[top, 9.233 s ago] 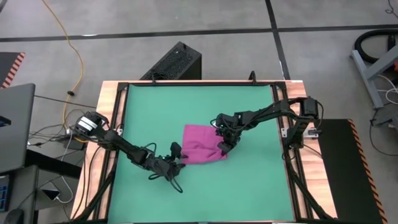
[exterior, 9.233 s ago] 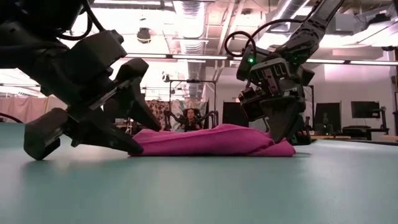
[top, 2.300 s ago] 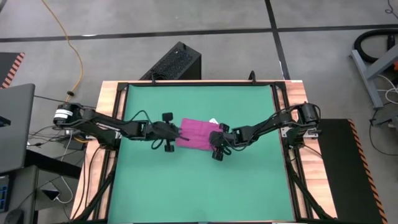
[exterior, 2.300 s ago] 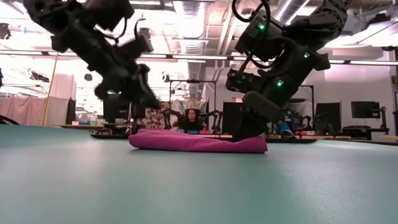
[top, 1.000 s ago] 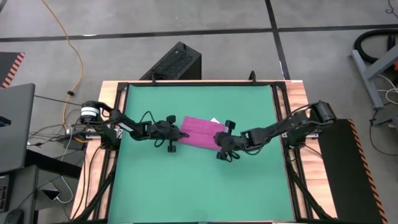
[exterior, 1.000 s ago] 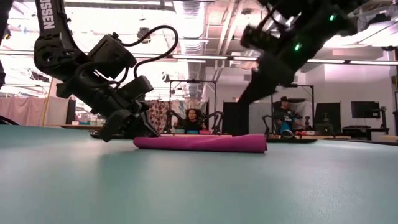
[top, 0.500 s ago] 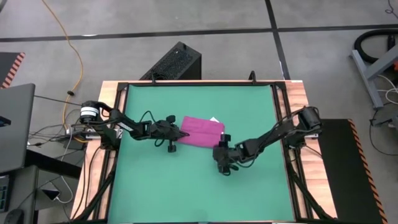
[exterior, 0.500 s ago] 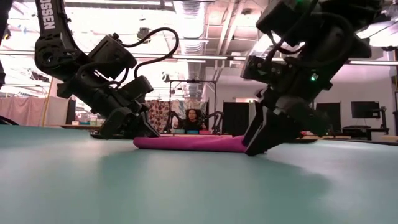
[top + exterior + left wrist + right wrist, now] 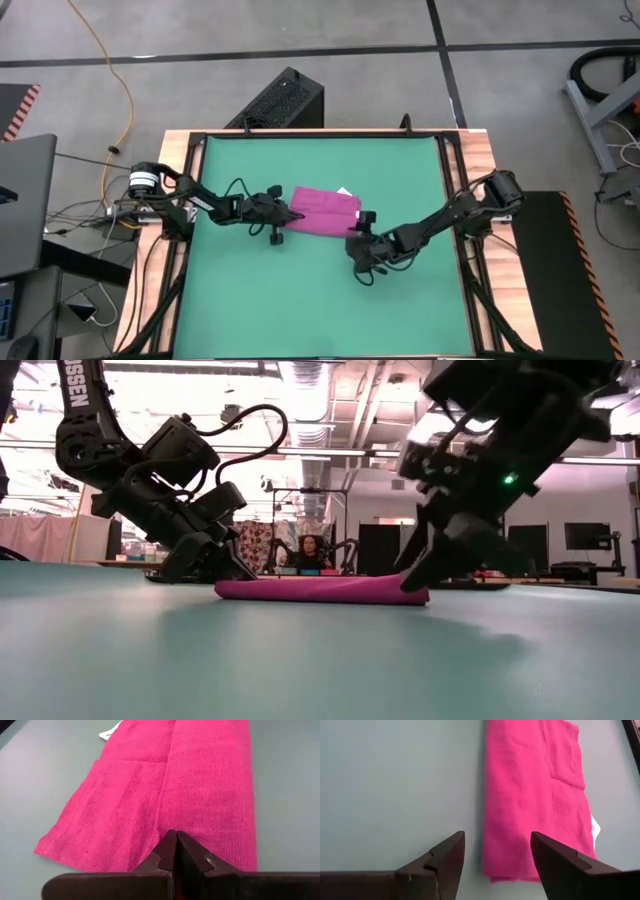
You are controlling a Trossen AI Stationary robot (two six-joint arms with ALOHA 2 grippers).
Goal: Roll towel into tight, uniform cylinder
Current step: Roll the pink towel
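The magenta towel (image 9: 322,211) lies folded flat in a long strip on the green mat (image 9: 400,170), with its white tag (image 9: 343,192) at the far right corner. My left gripper (image 9: 287,213) is shut, its tips on the towel's left end (image 9: 176,836). My right gripper (image 9: 354,233) is open at the towel's right end. In the right wrist view (image 9: 495,851) one finger stands over bare mat and the other over the cloth, on either side of the strip's long near edge. My left gripper rests its shut fingertips (image 9: 170,845) on the towel's left end (image 9: 165,827), about at the lengthwise fold line. It comes from the table's left, slanting down. The cloth lies flat on the mat under it. My right gripper: I cannot tell whether its fingers touch the towel.
The mat's dark frame and wooden border (image 9: 180,200) run around the work area. A black box (image 9: 285,100) stands on the floor behind the table. Bare green mat lies on the near side of the towel (image 9: 320,300).
My right gripper has opened and moved to the towel's right end, rolling a little. The towel has been folded into a flat strip.
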